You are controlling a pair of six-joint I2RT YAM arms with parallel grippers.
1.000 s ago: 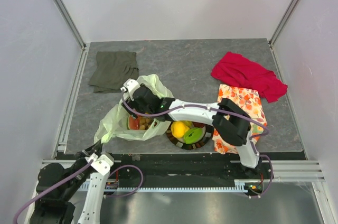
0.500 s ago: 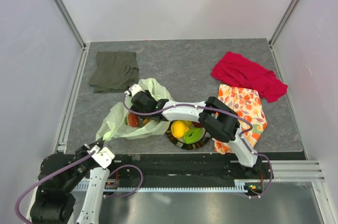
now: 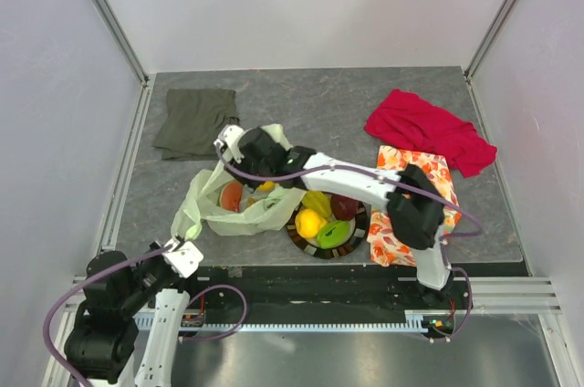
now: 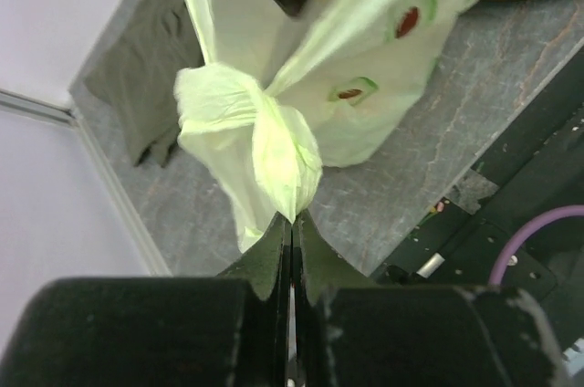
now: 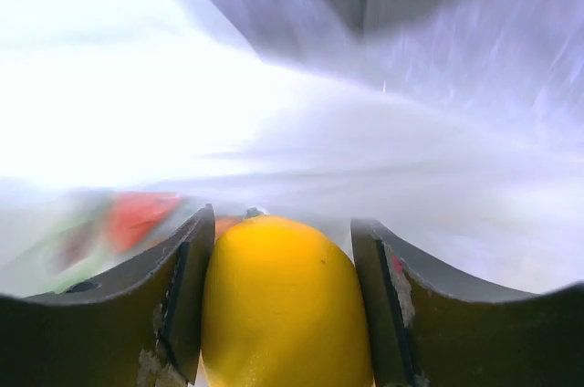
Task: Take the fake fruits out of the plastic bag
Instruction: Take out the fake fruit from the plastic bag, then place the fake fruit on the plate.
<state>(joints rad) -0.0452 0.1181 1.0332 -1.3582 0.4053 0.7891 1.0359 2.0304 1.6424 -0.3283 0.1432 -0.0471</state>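
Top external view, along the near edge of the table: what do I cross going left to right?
plastic bag → plate → orange-flowered cloth

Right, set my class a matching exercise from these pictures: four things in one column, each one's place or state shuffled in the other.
1. left tool
2. right tool
3. olive-grey cloth
4. green fruit

A. on the plate
B. shut on the knot of the plastic bag
C. far-left part of the table
D. shut on the yellow lemon

Pairs: 1-B, 2-D, 3-C, 4-A
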